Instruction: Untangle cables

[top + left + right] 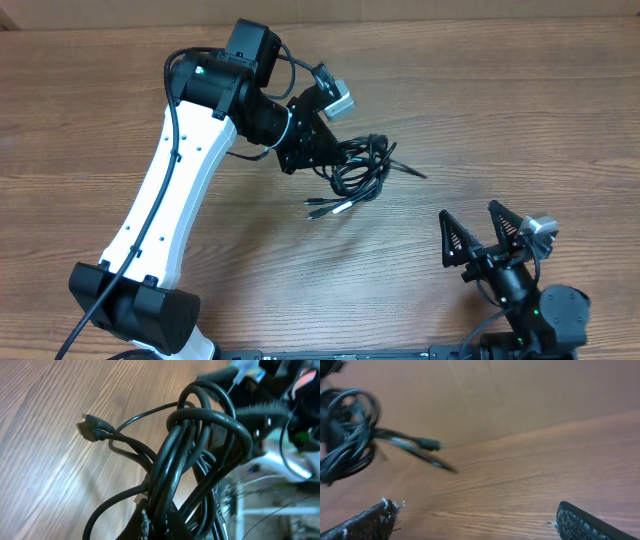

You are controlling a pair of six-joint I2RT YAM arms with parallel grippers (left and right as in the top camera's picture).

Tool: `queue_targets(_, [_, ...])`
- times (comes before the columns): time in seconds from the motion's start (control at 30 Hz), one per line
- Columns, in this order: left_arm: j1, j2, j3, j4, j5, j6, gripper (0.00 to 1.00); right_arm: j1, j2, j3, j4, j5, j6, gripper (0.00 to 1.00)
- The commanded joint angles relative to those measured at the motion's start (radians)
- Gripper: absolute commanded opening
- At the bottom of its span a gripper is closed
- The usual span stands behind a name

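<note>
The cables [360,165] are a bunched knot of thin black cords with plug ends trailing left and right, near the table's middle. My left gripper [335,153] is shut on the bunch at its left side. In the left wrist view the cables [200,460] loop up out of the jaws [167,522], and one plug [92,427] hangs over the wood. My right gripper [478,225] is open and empty at the front right, well apart from the bunch. The right wrist view shows the cables [347,430] at the far left, beyond the open fingers [475,522].
The wooden table [520,120] spreads all round. The left arm's white link [170,200] crosses the left half of the table. The right arm's base [530,310] sits at the front right edge.
</note>
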Motion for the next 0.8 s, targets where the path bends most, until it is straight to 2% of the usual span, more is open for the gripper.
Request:
queue_targets(0.0, [0.001,-0.036,0.007,0.009,0.152,-0.116,0.04,-0.003,0.042,0.082,-0.024,-0.085,-0.109,1.00])
queue_targets(0.23, [-0.001,-0.036,0.007,-0.038,0.222,-0.151,0.04,-0.003,0.062,0.140,0.009,-0.354,-0.119,1.00])
queue_targets(0.63, [-0.077,-0.035,0.007,-0.146,0.186,-0.123,0.04,-0.002,0.062,0.139,0.002,-0.368,-0.128,1.00])
queue_targets(0.77, [-0.120,-0.035,0.007,-0.153,0.186,-0.109,0.04,-0.002,0.062,0.139,-0.014,-0.368,-0.170,1.00])
